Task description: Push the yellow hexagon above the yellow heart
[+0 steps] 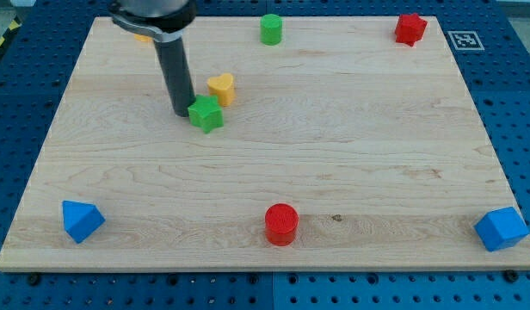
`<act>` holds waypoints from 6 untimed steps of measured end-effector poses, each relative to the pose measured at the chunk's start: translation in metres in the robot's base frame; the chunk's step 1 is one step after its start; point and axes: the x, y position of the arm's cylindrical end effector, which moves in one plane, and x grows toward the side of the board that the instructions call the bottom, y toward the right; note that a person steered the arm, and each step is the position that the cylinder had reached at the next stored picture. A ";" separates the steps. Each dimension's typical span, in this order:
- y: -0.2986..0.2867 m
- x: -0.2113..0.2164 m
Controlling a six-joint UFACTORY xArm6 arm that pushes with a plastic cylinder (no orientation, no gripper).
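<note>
Camera view: my tip (184,113), bare rod with nothing to clench, touches green star (206,114) on its left. Yellow heart (221,88) just right-far of tip. Orange sliver (142,37) behind arm, far-left, probably yellow hexagon, mostly hidden.

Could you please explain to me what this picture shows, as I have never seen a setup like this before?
This is a single camera view of a pale wooden board on a blue perforated table. The dark rod is the end of a robot arm; it has no hand and holds nothing, it only pushes. My tip sits just left of the green star-shaped block, beside the yellow heart-shaped block. A yellow block, mostly hidden behind the arm, peeks out at the top left. Also there: a green cylinder, a red star-like block, a red cylinder and two blue blocks.
</note>
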 end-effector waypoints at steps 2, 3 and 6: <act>0.020 0.000; -0.001 -0.003; -0.104 -0.125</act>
